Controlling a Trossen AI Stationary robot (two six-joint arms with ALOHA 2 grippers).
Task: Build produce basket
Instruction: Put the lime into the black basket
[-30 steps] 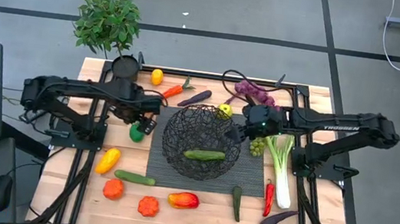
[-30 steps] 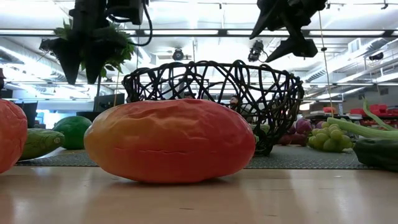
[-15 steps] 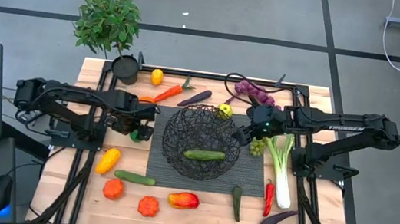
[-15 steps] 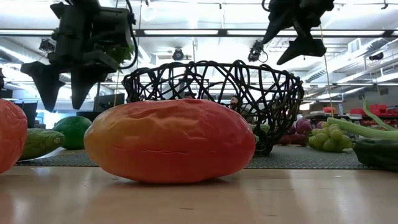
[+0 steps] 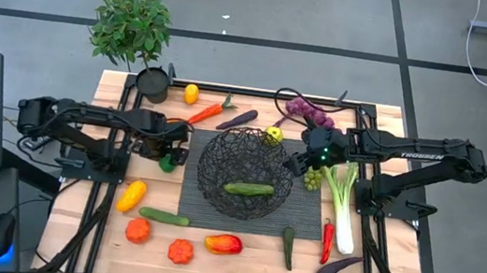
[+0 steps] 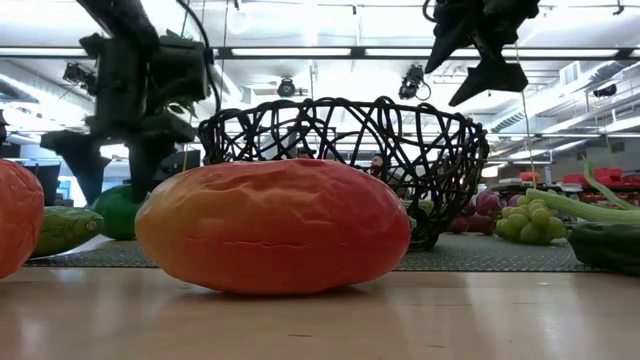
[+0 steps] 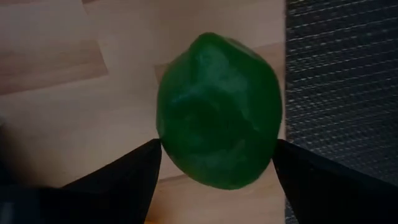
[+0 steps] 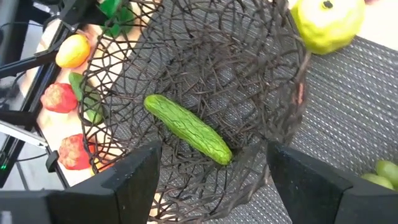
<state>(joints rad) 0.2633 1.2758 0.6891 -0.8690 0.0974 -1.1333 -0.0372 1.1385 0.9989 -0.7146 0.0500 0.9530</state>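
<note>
The left claw (image 7: 214, 163) sits low over a green fruit (image 7: 217, 112) on the tabletop (image 5: 236, 263), just left of the grey mat (image 5: 308, 222), fingers spread wide either side of it. The right claw (image 5: 293, 164) hangs open above the basket (image 5: 222, 157) rim. The basket stands on the mat, a cucumber (image 5: 248, 189) inside.

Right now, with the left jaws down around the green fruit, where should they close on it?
Across its widest middle, from straight above. The green fruit is rounded and sits on bare wood beside the mat, with the left gripper open and a finger on each side of it, so closing at mid-height should keep it from squirting out.
</note>
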